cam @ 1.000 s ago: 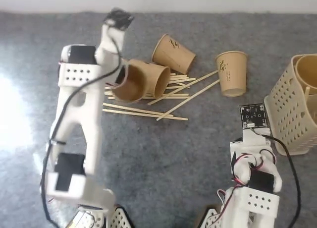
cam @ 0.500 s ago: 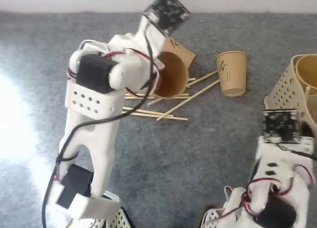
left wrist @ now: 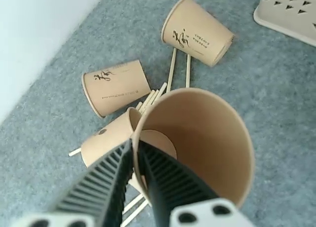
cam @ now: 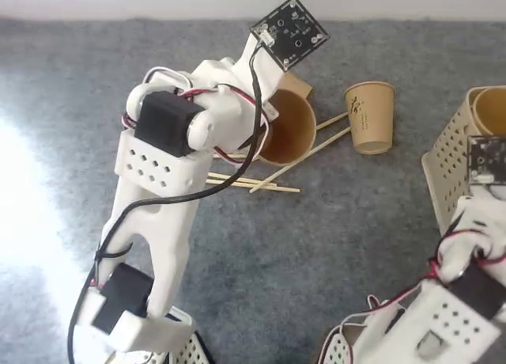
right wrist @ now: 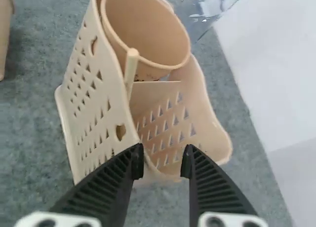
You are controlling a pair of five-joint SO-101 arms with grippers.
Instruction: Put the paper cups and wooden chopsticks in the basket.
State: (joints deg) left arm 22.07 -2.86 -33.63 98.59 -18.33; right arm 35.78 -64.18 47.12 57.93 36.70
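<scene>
Left gripper is clenching the rim of the held cup, one finger inside the wall and one outside. The mouth is facing the wrist camera. In the high view the left arm is coming up from about 7 o'clock. It's carrying that cup over the pile at roughly 12 o'clock from the middle of the grey carpet. The cup looks like it's riding above the pile, not resting on it.

Under and around it, the wooden chopsticks are lying scattered in a loose fan. A couple of them are poking out toward 1 o'clock. The loose cup is lying out there on its side, apart from the rest, with two stick ends reaching just up to it. Another one, the side cup, is also lying on its side just beyond the pile. The bottom cup is lying on the sticks right under the held one.

The basket is sitting way over at the 3 o'clock edge, tipped on a slant. The nested cup is already sitting inside it, mouth up.

Right gripper is hanging released, fingers parted with nothing between them. It's hovering just by the basket's near side. The right arm is coming in from around 5 o'clock.
</scene>
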